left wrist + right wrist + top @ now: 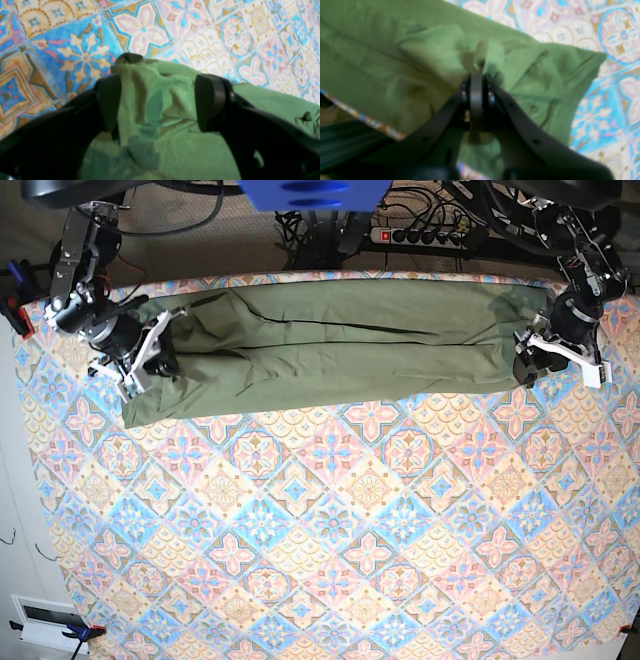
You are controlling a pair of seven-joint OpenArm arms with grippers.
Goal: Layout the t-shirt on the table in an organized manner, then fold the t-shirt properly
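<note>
1. Patterned cloth in pink, blue and cream tiles covers the wide desk [330, 560], which fills most of the overhead view.
2. Beyond the far edge of the desk, cables and a power strip [425, 235] lie on the floor.
3. An olive-green t-shirt [330, 345] lies along the far side of the desk as a long, narrow band running nearly from one side to the other.
4. Long creases run along the band, and its end on the overhead view's left is bunched and wider.
5. The right hand [150, 350] sits at that bunched end, on the overhead view's left.
6. In the right wrist view, the right hand [476, 75] has its fingers pressed together, pinching a small raised fold of the t-shirt [425, 57].
7. Around that pinch the cloth is puckered, and one corner of it reaches out over the tiles toward that view's right.
8. The left hand [555, 355] sits at the other end of the band, on the overhead view's right.
9. In the left wrist view, the left hand [157, 100] is spread wide, with one dark finger on each side of a rumpled ridge of the t-shirt [155, 105].
10. That ridge lies between the fingers [210, 100], and whether it touches either one cannot be told.
</note>
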